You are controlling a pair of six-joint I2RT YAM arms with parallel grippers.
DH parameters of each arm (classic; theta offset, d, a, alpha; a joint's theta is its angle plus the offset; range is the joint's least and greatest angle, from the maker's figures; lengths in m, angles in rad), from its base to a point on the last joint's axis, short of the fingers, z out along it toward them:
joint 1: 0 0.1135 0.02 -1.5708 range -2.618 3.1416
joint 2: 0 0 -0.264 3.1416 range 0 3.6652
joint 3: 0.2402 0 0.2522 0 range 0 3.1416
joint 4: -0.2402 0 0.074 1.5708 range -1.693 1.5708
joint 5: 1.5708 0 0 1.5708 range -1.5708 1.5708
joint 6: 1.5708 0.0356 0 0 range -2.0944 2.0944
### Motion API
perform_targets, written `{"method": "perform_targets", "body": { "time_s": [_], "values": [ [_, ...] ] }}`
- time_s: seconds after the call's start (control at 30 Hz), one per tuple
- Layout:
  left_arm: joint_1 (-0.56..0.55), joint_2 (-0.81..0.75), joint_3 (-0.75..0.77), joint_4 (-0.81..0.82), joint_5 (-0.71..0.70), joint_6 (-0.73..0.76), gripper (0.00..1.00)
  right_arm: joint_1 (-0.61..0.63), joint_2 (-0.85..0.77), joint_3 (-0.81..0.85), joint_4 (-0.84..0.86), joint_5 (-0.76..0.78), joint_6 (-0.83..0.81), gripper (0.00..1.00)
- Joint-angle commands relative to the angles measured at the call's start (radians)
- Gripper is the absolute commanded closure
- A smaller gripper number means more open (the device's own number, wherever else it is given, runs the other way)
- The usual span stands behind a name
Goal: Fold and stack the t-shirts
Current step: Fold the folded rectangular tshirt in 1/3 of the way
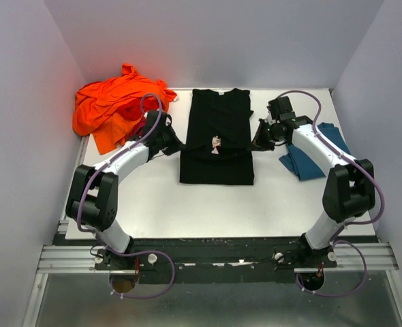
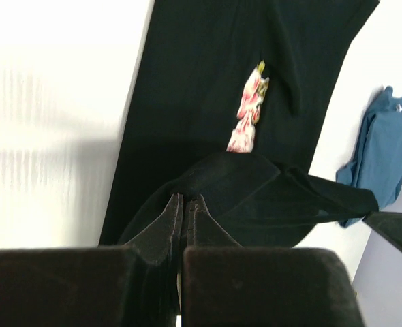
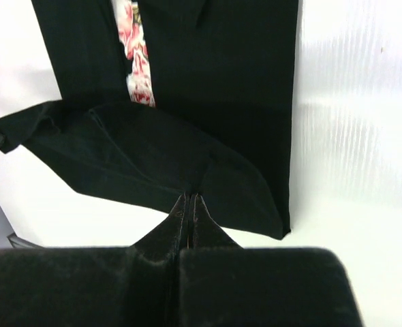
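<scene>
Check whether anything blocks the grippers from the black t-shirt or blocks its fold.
Nothing visible does. The left gripper and the right gripper are both shut on a lifted fold of the black t-shirt, whose flat part is bare. The orange t-shirt lies to its left, the teal t-shirt to its right, both apart from it.

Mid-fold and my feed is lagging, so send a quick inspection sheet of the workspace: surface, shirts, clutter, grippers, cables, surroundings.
Surface: white table, no spills seen.
Job's things: black t-shirt flat at centre, a band of its cloth lifted between the grippers; orange cloth crumpled at the far left corner; teal t-shirt loosely folded at right, partly under the right arm.
Clutter: nothing seen.
Grippers: left gripper and right gripper both shut on the black t-shirt.
Cables: purple cables loop off both arms.
Surroundings: pale walls on three sides.
</scene>
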Motion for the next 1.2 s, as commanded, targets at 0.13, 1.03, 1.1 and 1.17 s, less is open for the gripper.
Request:
{"method": "perform_targets", "body": {
  "time_s": [0.13,1.03,1.1,1.17],
  "values": [
    [0.019,0.194,0.255,0.031,0.006,0.062,1.00,-0.047,0.166,0.203,-0.004,0.010,-0.022,0.99],
    [0.071,0.563,0.668,-0.056,0.096,0.122,0.36,-0.142,0.500,0.555,-0.092,0.006,-0.019,0.32],
    [0.074,0.505,0.605,-0.031,0.058,0.134,0.17,-0.142,0.448,0.485,-0.060,0.001,-0.018,0.31],
    [0.073,0.431,0.521,-0.007,0.040,0.150,0.14,-0.140,0.344,0.300,0.032,-0.010,-0.008,0.31]
  ]
}}
